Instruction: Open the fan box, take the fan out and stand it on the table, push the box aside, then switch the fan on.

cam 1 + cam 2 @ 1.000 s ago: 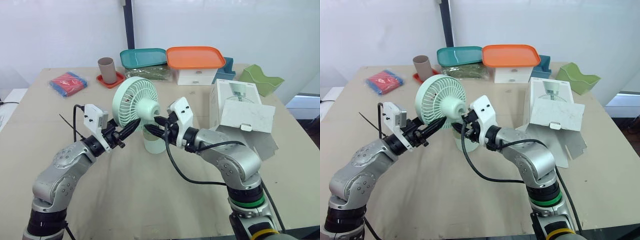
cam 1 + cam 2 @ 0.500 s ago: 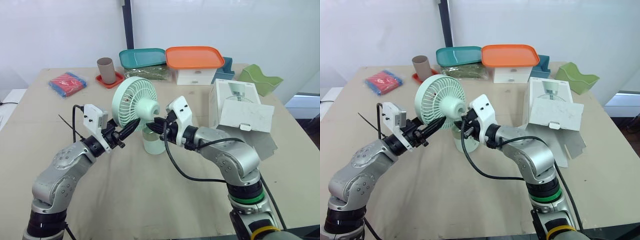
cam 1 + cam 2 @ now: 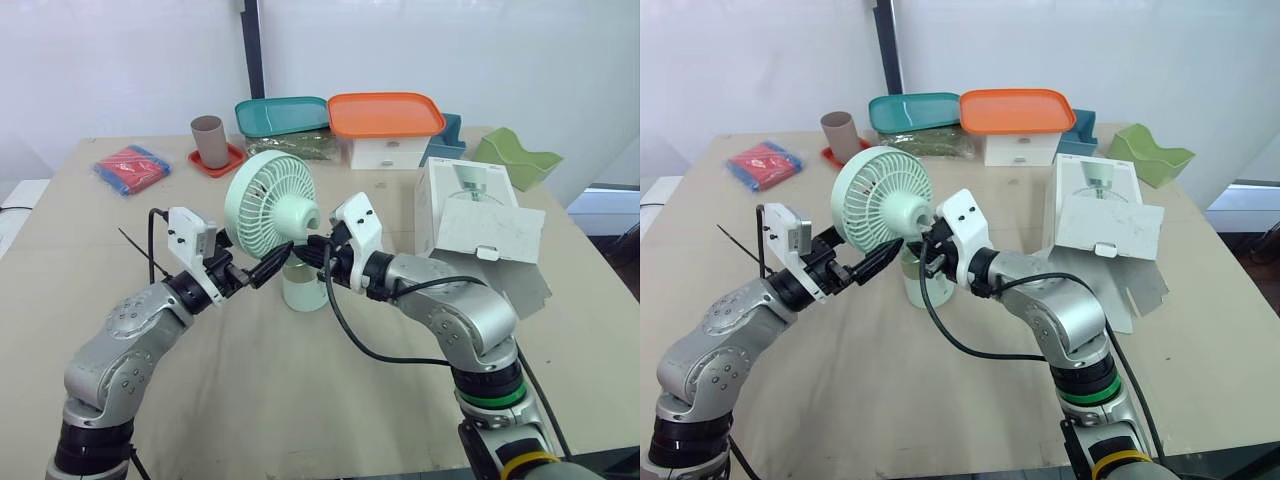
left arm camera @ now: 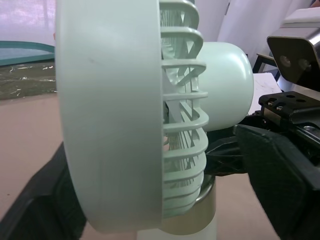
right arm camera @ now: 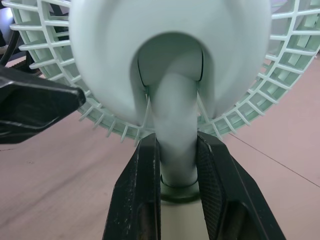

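Note:
A pale green fan (image 3: 270, 205) stands upright on its round base (image 3: 303, 290) in the middle of the table. My right gripper (image 3: 312, 250) is shut on the fan's neck (image 5: 177, 165), one black finger (image 5: 140, 190) on each side, just under the motor housing. My left gripper (image 3: 275, 268) is open beside the fan's grille, low on its left side. Its fingers (image 4: 280, 185) stand wide apart with the fan's head (image 4: 125, 115) between them. The white fan box (image 3: 470, 215) lies to the right, its flap (image 3: 490, 235) hanging open.
Along the table's back edge stand a brown cup on a red coaster (image 3: 210, 140), a teal tray (image 3: 285, 113), an orange-lidded white container (image 3: 388, 115) and a green holder (image 3: 518, 157). A red and blue packet (image 3: 132, 167) lies at the back left.
My left gripper's fingers have spread apart. My right gripper has closed on the neck, and the fan has stayed upright.

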Controlling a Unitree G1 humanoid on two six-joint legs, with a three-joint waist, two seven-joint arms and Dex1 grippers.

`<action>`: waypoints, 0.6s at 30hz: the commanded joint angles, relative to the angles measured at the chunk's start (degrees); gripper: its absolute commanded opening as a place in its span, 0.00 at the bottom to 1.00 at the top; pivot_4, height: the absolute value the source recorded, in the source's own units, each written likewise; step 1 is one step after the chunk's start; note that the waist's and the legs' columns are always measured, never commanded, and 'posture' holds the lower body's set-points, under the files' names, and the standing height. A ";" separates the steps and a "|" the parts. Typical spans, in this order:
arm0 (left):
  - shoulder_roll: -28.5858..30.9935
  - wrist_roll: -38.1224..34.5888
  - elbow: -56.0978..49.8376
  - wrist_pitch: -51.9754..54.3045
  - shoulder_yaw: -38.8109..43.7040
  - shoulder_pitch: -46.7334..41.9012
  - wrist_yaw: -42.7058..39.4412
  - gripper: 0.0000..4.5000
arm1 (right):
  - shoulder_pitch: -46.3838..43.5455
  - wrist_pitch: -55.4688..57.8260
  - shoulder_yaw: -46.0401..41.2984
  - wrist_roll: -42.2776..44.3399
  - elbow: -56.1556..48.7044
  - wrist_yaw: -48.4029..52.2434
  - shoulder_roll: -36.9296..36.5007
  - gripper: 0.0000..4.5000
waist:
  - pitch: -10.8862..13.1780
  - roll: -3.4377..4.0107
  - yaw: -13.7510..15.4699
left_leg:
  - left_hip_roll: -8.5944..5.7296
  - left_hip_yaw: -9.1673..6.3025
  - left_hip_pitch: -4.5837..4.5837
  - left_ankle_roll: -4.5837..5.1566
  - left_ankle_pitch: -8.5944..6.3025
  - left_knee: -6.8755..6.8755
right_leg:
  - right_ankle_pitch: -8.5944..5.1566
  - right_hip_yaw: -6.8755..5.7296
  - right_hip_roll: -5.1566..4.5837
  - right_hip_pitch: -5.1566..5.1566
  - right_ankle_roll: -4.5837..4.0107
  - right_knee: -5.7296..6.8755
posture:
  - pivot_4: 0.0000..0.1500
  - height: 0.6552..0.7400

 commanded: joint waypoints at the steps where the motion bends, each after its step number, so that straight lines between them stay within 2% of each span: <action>1: 2.87 -1.64 -2.06 -0.11 2.54 0.28 -2.78 0.99 | -0.77 -1.82 0.00 0.49 -0.04 1.74 -0.04 0.11 | 0.00 0.00 -0.01 | 0.00 -0.01 0.00 0.00 0.00 0.00 | 0.00 0.00 0.01 0.00 0.00 0.00 | 1.00 1.00; 9: 9.57 -1.52 0.60 -1.45 6.68 3.11 -9.31 0.99 | 0.23 -7.66 -2.09 0.96 2.59 7.96 -3.89 0.11 | 0.01 0.02 -0.02 | 0.02 -0.01 0.00 0.01 -0.01 -0.03 | -0.01 -0.01 0.04 0.00 0.00 -0.02 | 1.00 1.00; 14: 13.73 -4.71 2.52 0.48 10.20 4.23 -14.60 0.99 | 1.75 -12.57 -3.99 3.16 3.62 14.28 -5.80 0.11 | 0.02 0.02 -0.02 | 0.03 -0.01 -0.01 0.01 -0.01 -0.03 | -0.02 -0.01 0.04 0.00 0.00 -0.02 | 1.00 1.00; 18: 19.35 -8.95 2.76 3.87 12.47 8.00 -21.79 0.99 | 2.95 -15.65 -5.64 6.28 3.83 20.11 -6.59 0.11 | 0.06 0.03 -0.06 | 0.05 0.00 -0.02 0.05 -0.03 -0.06 | -0.03 -0.01 0.05 -0.04 -0.01 -0.02 | 1.00 1.00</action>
